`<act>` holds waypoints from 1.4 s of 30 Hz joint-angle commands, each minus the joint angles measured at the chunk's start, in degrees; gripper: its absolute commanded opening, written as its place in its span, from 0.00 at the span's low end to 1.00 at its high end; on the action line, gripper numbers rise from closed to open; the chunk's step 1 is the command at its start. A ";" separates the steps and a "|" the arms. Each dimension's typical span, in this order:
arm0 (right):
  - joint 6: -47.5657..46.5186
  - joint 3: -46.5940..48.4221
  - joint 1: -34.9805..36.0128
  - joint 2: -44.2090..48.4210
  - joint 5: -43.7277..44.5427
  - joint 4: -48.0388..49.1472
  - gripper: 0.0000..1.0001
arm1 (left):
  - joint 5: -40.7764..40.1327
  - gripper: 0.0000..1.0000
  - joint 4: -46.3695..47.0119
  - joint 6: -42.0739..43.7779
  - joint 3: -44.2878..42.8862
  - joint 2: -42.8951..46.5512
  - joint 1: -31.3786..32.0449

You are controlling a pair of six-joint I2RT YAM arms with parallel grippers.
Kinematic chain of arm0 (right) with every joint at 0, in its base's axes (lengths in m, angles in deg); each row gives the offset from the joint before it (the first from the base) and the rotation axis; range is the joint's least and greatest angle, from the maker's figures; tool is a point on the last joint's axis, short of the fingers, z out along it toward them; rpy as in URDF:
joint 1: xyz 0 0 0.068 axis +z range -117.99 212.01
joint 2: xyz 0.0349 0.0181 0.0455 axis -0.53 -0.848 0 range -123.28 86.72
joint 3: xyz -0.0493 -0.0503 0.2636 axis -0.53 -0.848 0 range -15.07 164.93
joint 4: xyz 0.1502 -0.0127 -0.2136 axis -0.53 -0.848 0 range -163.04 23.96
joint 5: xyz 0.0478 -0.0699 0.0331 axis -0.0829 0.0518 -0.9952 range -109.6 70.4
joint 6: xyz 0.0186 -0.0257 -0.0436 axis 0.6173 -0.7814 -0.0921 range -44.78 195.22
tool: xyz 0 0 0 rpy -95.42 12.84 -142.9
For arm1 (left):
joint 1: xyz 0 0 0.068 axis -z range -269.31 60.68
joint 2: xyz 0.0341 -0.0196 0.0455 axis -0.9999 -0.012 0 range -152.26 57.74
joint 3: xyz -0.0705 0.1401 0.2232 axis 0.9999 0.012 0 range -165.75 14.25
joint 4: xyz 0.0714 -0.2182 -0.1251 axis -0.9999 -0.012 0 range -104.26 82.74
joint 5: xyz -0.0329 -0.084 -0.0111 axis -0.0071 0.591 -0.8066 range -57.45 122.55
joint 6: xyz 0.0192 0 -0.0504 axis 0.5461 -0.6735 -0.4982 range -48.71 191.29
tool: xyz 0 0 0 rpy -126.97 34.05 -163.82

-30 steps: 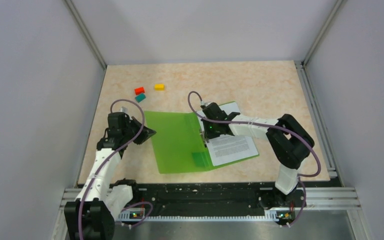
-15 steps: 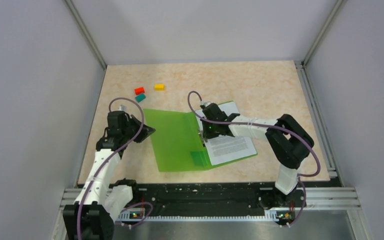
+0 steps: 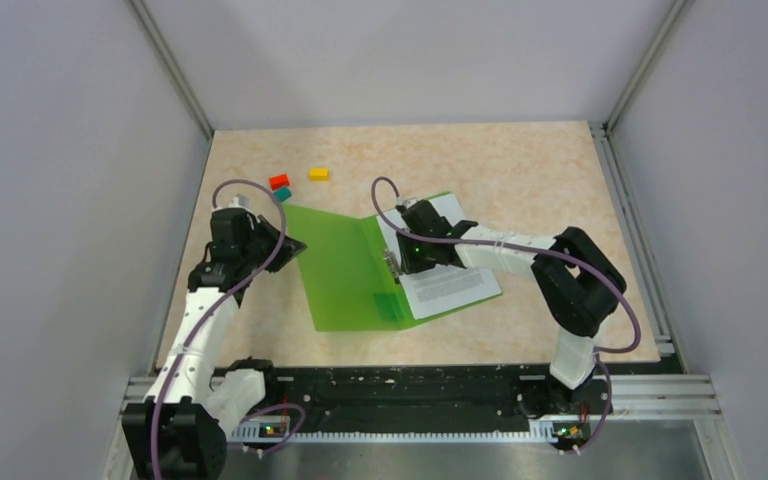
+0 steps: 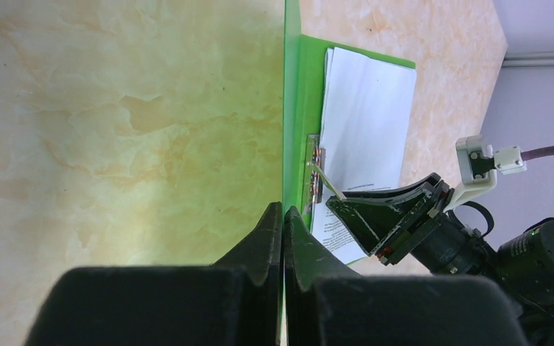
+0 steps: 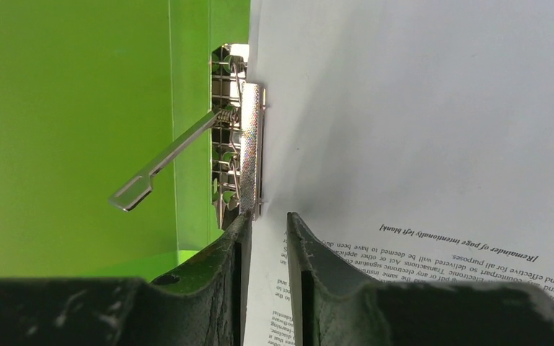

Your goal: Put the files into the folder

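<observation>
Beige tabletop point(image 3: 520, 170): folder point(image 3: 345, 270) edge between left jaws, files point(image 3: 455, 287) beneath right jaws.

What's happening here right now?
The left pincer is shut on the cover edge of the green folder, holding the cover raised. The files lie on the folder's inner right half, against the metal clip, whose lever stands up. The right pincer hovers at the clip, jaws slightly apart, gripping nothing visible.
</observation>
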 commanded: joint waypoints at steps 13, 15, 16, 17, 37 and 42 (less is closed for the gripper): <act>-4.67 9.08 2.35 5.80 5.40 -7.34 0.21 | 1.25 0.00 0.89 3.05 -3.64 -2.71 1.53; -5.78 11.63 3.30 4.30 6.54 -8.55 0.21 | 1.58 0.00 0.94 3.14 -3.53 -2.91 1.50; -6.27 12.85 3.73 3.54 6.91 -9.14 0.21 | 1.69 0.00 0.95 3.17 -3.59 -2.93 1.54; -6.71 14.23 4.41 2.76 7.39 -9.79 0.21 | 1.72 0.00 0.95 3.15 -3.51 -2.94 1.49; -11.39 24.51 10.03 -5.71 17.38 -18.08 0.16 | 1.82 0.00 1.49 3.69 -3.27 -3.89 1.56; -11.74 25.12 10.30 -6.42 18.10 -18.87 0.16 | 1.75 0.00 1.33 3.74 -3.32 -3.90 1.56</act>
